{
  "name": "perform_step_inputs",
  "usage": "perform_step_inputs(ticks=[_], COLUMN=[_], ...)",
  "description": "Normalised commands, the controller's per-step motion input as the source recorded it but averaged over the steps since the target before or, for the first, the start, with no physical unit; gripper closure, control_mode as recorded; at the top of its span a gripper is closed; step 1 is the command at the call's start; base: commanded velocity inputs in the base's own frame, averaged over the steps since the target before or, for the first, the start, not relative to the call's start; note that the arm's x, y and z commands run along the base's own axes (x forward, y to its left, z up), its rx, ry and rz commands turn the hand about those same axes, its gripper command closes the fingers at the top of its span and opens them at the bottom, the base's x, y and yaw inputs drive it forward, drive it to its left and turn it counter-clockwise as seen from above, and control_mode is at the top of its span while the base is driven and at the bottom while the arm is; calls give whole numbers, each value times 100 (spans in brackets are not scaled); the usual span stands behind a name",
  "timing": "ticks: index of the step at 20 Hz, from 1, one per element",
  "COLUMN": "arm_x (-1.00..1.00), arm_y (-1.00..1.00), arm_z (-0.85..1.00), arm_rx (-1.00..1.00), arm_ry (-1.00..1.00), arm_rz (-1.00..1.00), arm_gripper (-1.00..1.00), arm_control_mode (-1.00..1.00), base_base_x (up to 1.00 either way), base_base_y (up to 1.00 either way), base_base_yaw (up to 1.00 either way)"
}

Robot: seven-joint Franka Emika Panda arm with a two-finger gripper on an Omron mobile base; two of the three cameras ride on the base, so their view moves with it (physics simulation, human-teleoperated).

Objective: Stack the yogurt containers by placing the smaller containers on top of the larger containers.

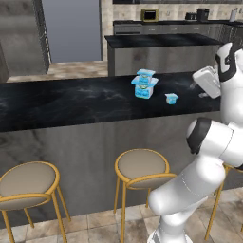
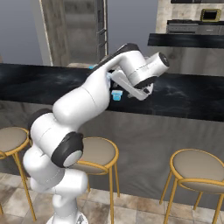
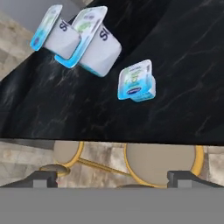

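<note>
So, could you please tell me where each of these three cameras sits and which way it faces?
Left base view: behind the arm's left, facing the glossy black marble counter; white arm at lower right.
Right base view: behind its right, facing the same counter; arm at lower left.
Hand view: on the hand, looking down past the open end effector at the counter edge.
All share the tiny light-blue white-rimmed yogurt cup, standing apart from the stacked larger pair.

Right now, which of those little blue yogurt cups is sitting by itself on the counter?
The tiniest cup stands alone on the black counter. The medium cup already sits on top of the biggest cup, forming a stack just beside it.
</note>
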Motion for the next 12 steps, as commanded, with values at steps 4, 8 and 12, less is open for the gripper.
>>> perform_step_inputs(ticks=[4, 8, 12], arm_x=[-3, -1, 0], arm_y=[0, 0, 0], arm_z=[-9, 5, 2], arm_rx=[7, 13, 16], arm_ry=[-7, -6, 0], arm_rz=[17, 18, 12], arm_gripper=[-100, -100, -100], arm_control_mode=[-100, -100, -100], base_base_x=[0, 0, 0], base_base_y=[0, 0, 0], base_base_yaw=[0, 0, 0])
